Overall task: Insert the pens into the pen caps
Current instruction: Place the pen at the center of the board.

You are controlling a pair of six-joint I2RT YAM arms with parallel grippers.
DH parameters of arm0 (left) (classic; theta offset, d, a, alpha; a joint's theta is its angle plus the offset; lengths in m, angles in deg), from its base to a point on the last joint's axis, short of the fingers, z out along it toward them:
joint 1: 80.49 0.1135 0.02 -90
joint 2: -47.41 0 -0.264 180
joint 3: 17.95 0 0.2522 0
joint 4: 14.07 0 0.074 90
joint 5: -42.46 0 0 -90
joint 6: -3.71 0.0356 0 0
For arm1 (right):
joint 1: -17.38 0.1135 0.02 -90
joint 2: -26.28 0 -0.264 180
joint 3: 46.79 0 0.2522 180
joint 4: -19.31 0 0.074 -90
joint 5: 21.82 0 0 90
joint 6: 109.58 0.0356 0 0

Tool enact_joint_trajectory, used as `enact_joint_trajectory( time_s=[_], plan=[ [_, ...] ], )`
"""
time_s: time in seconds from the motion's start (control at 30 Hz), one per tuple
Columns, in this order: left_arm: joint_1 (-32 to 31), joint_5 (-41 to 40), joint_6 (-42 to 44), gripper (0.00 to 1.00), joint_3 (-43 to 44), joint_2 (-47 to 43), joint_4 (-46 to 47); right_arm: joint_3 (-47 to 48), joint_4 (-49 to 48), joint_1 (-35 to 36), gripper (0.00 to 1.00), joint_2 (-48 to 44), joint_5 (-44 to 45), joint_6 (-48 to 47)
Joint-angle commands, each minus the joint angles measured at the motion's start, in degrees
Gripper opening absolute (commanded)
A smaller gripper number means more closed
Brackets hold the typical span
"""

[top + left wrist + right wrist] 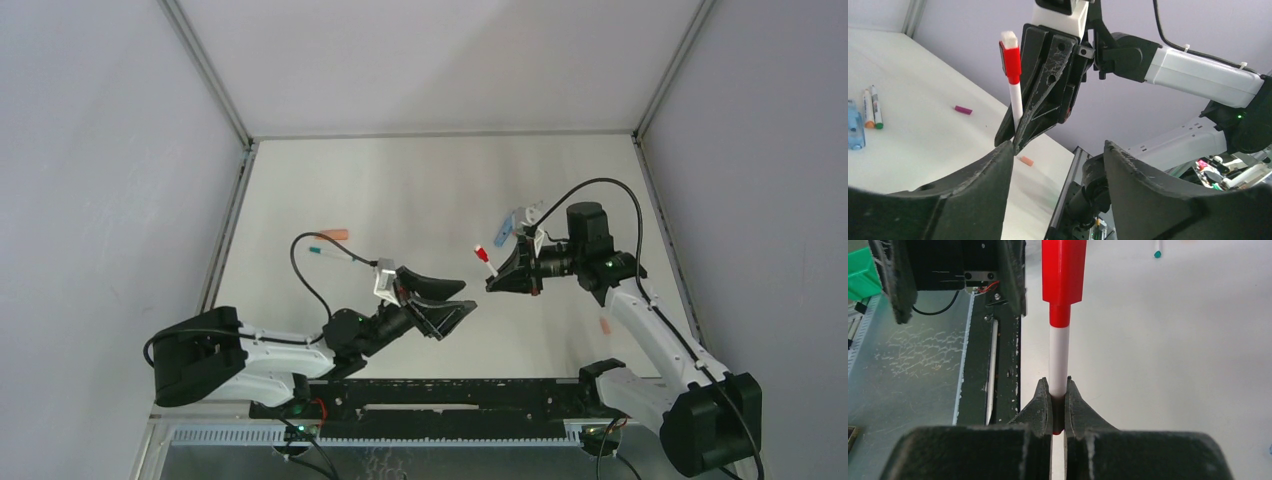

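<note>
My right gripper is shut on the white barrel of a pen with a red cap on its upper end, and holds it upright above the table. The same pen and its red cap show in the left wrist view. My left gripper is open and empty, just left of the right gripper and facing it. A teal-tipped pen and an orange piece lie at mid-left. A salmon cap and a magenta cap lie on the table.
A light blue piece lies behind the right gripper, with an orange-ended pen and a green-ended pen beside it. Grey walls enclose the white table. A black rail runs along the near edge.
</note>
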Motion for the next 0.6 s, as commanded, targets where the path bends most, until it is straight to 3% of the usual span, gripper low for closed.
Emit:
enact_joint_trajectory(
  time_s=[0.0,0.1,0.23,0.57],
  plan=[
    [0.0,-2.2,7.5,0.77,-0.6,-0.5,4.7,2.4,0.6,-1.5,0.00,0.7,-4.8,-1.4],
    [0.4,-4.0,9.4,0.86,-0.1,-0.2,4.7,2.4,0.6,-1.8,0.00,0.6,-5.8,-1.2],
    [2.0,-3.4,8.6,0.85,2.3,2.5,4.7,2.4,0.5,-1.9,0.00,0.9,-6.6,-0.9],
    [4.4,0.0,5.1,0.68,9.1,9.1,4.7,2.4,0.5,-2.1,0.00,1.4,-7.4,-0.8]
  ],
)
